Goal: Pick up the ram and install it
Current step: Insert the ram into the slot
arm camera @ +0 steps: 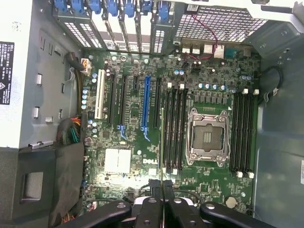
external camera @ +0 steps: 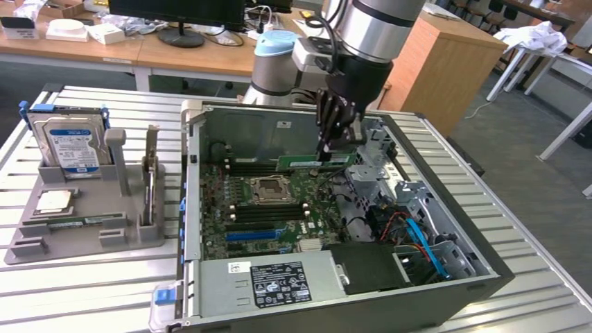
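Exterior view: ram [external camera: 317,163] pinched edgewise between fingers [external camera: 326,132], above motherboard [external camera: 249,215].

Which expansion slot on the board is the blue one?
The long blue slot, in the row of parallel expansion slots, between black ones. The white slot sits at the row's end, nearest the power supply side; the rest are black.

An open computer case [external camera: 444,277] lies on the slatted counter [external camera: 83,291], its green motherboard [arm camera: 209,71] and empty processor socket [arm camera: 207,137] exposed. Near the counter's edge, a grey holder [external camera: 83,232] carries an upright hard drive [external camera: 69,142] and a silver processor chip [external camera: 54,201].
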`<state>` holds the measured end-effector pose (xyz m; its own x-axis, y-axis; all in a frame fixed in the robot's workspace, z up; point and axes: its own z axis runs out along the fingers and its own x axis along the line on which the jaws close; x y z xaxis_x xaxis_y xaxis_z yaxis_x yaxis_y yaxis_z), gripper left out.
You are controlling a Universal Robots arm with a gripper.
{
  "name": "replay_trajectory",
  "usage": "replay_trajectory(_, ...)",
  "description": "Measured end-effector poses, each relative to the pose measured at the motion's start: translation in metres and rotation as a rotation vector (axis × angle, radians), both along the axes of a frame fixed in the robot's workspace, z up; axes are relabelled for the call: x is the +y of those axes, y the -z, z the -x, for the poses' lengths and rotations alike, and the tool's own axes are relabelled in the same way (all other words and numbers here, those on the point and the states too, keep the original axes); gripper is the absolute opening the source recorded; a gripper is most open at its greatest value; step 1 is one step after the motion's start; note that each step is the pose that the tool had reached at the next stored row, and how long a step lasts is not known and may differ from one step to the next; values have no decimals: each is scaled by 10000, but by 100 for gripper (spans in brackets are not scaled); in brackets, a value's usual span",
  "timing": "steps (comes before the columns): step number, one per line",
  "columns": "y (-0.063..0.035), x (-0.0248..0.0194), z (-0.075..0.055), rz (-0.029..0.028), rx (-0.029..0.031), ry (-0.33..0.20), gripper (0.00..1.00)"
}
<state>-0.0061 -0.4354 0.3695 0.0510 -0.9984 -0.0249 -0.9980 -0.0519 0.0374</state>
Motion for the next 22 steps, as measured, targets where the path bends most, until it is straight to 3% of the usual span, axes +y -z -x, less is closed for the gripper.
replay_trajectory(22, 131, 0, 0, 0, -1, 0, 12)
